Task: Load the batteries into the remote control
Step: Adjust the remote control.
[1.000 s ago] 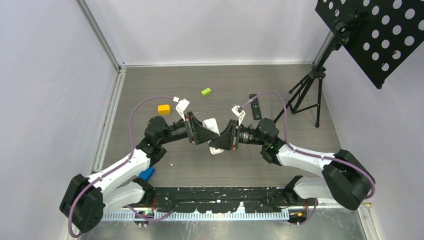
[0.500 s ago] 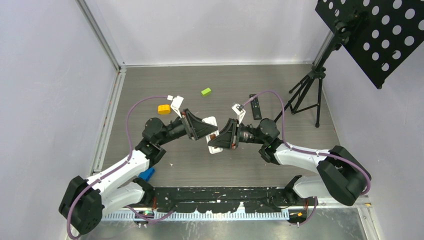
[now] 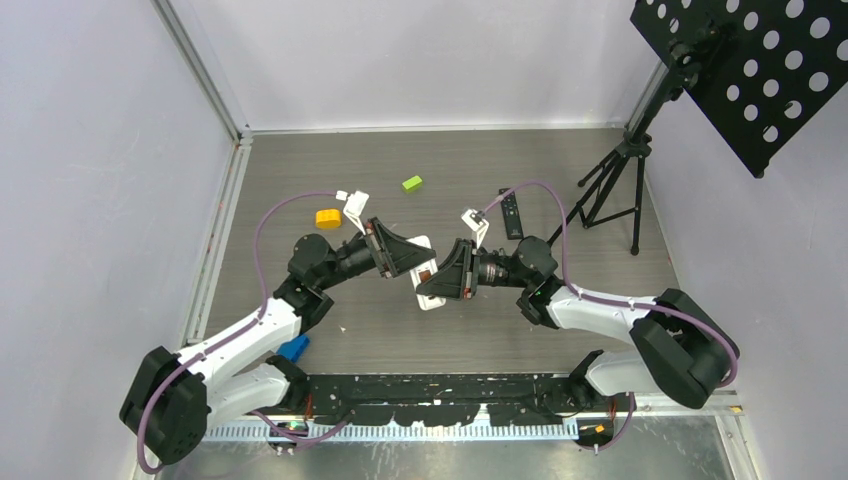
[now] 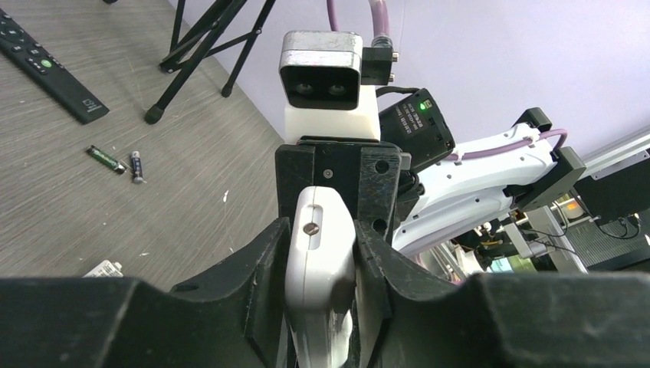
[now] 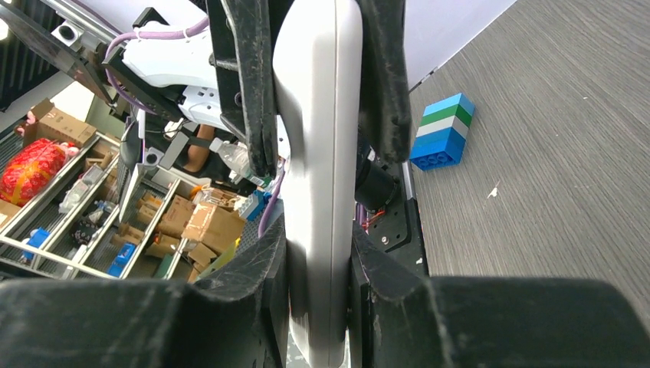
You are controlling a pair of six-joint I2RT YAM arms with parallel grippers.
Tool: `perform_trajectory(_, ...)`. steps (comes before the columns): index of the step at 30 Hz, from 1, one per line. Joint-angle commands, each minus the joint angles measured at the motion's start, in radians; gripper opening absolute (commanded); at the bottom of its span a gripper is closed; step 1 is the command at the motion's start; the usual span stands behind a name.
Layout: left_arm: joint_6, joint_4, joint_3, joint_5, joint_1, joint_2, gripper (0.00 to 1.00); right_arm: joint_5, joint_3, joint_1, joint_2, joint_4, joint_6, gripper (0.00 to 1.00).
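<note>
Here the long white plastic remote control (image 4: 320, 253) is held above the grey wood-grain tabletop (image 3: 300, 160), left jaws gripping its left side and right jaws its right, long axis pointing roughly away from the arm bases. Two tiny dark cylindrical batteries (image 4: 103, 159) lie flat on the tabletop well apart from that remote, off to its far right, so the right arm (image 3: 600, 305) looks nearer them.

Overhead view looking down, opposed close wrist views, sharing remote (image 4: 318, 253)
</note>
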Motion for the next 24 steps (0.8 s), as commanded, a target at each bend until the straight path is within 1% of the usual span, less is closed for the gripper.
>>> perform_trajectory(1, 0.022, 0.005, 0.000, -0.028, 0.018, -0.007, 0.27, -0.027, 0.015, 0.000, -0.004, 0.074, 0.001, 0.07)
perform_trajectory(2, 0.033, -0.001, 0.000, -0.026, 0.020, -0.010, 0.13, -0.027, 0.015, -0.002, -0.005, 0.069, 0.003, 0.08)
perform_trajectory(3, 0.048, -0.006, -0.001, -0.026, 0.020, -0.013, 0.02, -0.025, 0.015, -0.003, -0.006, 0.060, 0.006, 0.15)
perform_trajectory(4, 0.070, -0.018, -0.001, -0.028, 0.021, -0.016, 0.00, -0.021, 0.016, -0.006, -0.009, 0.046, 0.007, 0.29)
perform_trajectory(5, 0.098, -0.035, -0.001, -0.031, 0.022, -0.021, 0.00, -0.009, 0.012, -0.010, -0.015, 0.034, 0.006, 0.45)
perform_trajectory(6, 0.130, -0.060, -0.004, -0.034, 0.022, -0.028, 0.00, 0.007, 0.004, -0.015, -0.025, 0.022, 0.001, 0.59)
perform_trajectory(7, 0.171, -0.084, -0.004, -0.037, 0.022, -0.034, 0.00, 0.032, -0.005, -0.021, -0.042, 0.001, -0.008, 0.67)
perform_trajectory(8, 0.211, -0.106, -0.007, -0.041, 0.024, -0.041, 0.00, 0.051, -0.011, -0.029, -0.062, -0.028, -0.024, 0.73)
perform_trajectory(9, 0.244, -0.136, -0.009, -0.048, 0.025, -0.050, 0.00, 0.077, -0.016, -0.040, -0.088, -0.076, -0.046, 0.75)
perform_trajectory(11, 0.305, -0.174, -0.013, -0.051, 0.028, -0.064, 0.00, 0.143, -0.020, -0.055, -0.151, -0.205, -0.102, 0.76)
perform_trajectory(13, 0.351, -0.192, -0.024, -0.054, 0.030, -0.079, 0.00, 0.246, -0.022, -0.064, -0.225, -0.354, -0.176, 0.76)
perform_trajectory(14, 0.375, -0.200, -0.028, -0.057, 0.032, -0.087, 0.00, 0.316, -0.017, -0.066, -0.279, -0.483, -0.212, 0.76)
perform_trajectory(17, 0.417, -0.231, -0.036, -0.078, 0.032, -0.110, 0.00, 0.643, 0.027, -0.067, -0.364, -0.810, -0.288, 0.71)
perform_trajectory(20, 0.443, -0.257, -0.042, -0.091, 0.032, -0.113, 0.00, 0.950, 0.084, -0.069, -0.364, -1.065, -0.323, 0.64)
perform_trajectory(22, 0.450, -0.256, -0.046, -0.087, 0.033, -0.112, 0.00, 1.086, 0.126, -0.071, -0.325, -1.183, -0.330, 0.58)
perform_trajectory(24, 0.454, -0.257, -0.051, -0.087, 0.032, -0.111, 0.00, 1.176, 0.166, -0.072, -0.279, -1.261, -0.330, 0.57)
